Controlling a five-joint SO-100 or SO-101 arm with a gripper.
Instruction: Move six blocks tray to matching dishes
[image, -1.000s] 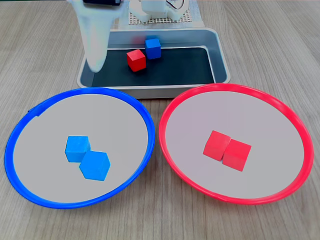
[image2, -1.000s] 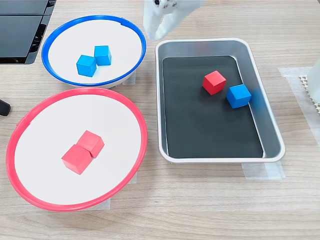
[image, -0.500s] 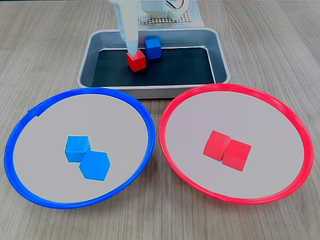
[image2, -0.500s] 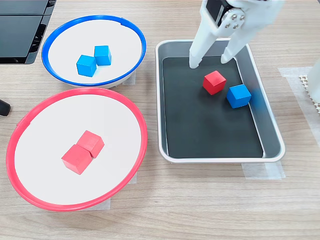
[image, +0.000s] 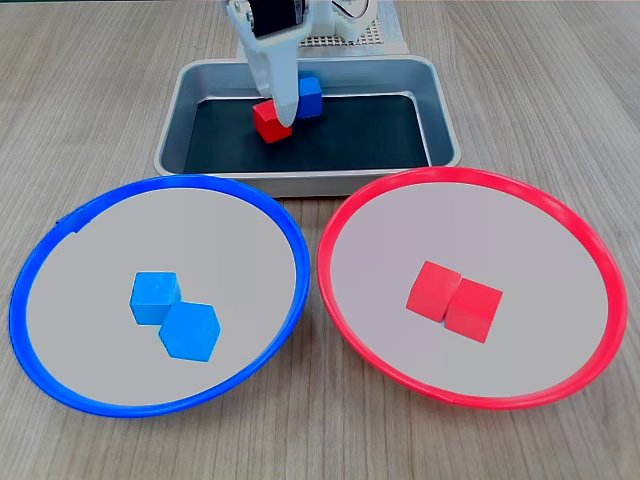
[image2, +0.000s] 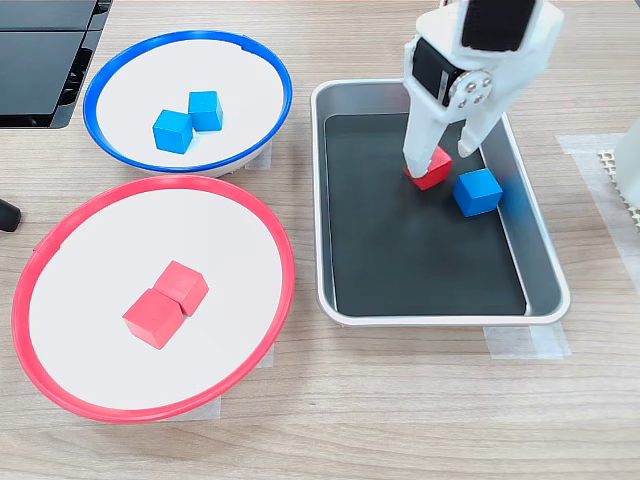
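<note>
Gripper (image2: 436, 162) straddling the red block (image2: 434, 172) in the tray (image2: 540, 262), fingers apart; block looking light, rigid, grippable on flat sides.

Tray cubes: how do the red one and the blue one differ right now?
The red cube sits between the gripper fingers; the blue cube stands free beside it. In the other fixed view the red cube is partly covered by a finger, while the blue cube shows more. Both look alike in size and rest on the tray floor.
</note>
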